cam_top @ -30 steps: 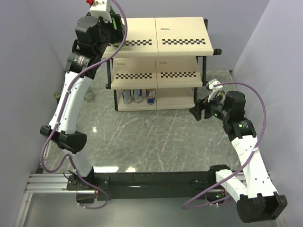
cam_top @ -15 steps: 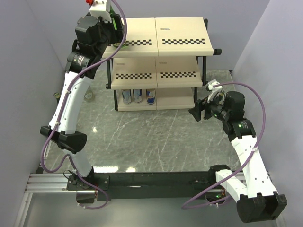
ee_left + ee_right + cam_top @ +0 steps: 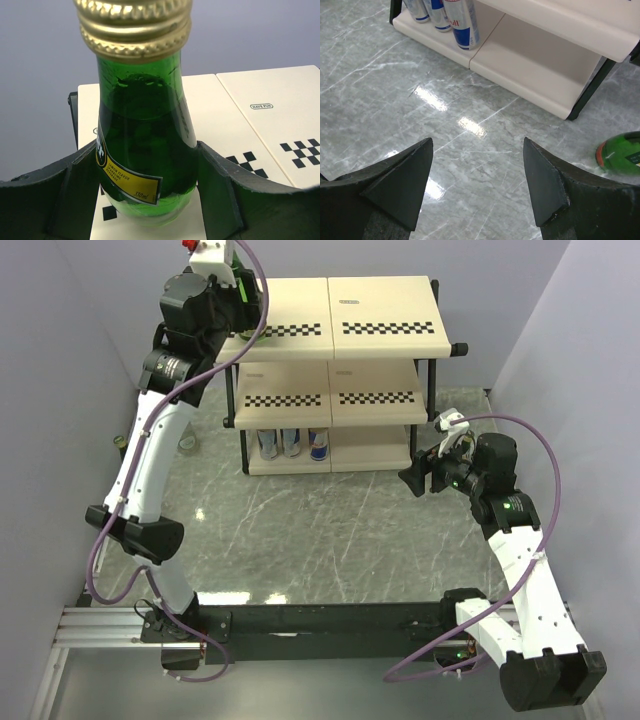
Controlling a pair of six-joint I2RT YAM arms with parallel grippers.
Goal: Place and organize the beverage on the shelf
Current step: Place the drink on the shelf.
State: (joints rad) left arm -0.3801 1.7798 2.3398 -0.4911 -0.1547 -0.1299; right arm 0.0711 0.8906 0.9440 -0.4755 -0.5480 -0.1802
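Note:
A green glass bottle (image 3: 142, 130) with a gold cap and a yellow label stands upright on the left end of the shelf's (image 3: 385, 305) top board. My left gripper (image 3: 147, 147) is shut on its lower body, one finger pressing each side; from above this gripper (image 3: 245, 315) shows at the shelf's top left corner. My right gripper (image 3: 477, 142) hangs open and empty over the marble floor, just right of the shelf's bottom tier (image 3: 535, 65). A second green bottle (image 3: 622, 152) lies on the floor at the right edge of the right wrist view.
Three cans (image 3: 292, 443) stand in a row on the left half of the bottom tier, also seen as cans (image 3: 462, 22) in the right wrist view. Grey walls close in on both sides. The shelf's black frame leg (image 3: 587, 92) stands near my right gripper.
My right gripper has not moved. The left arm and the bottle in it have not moved.

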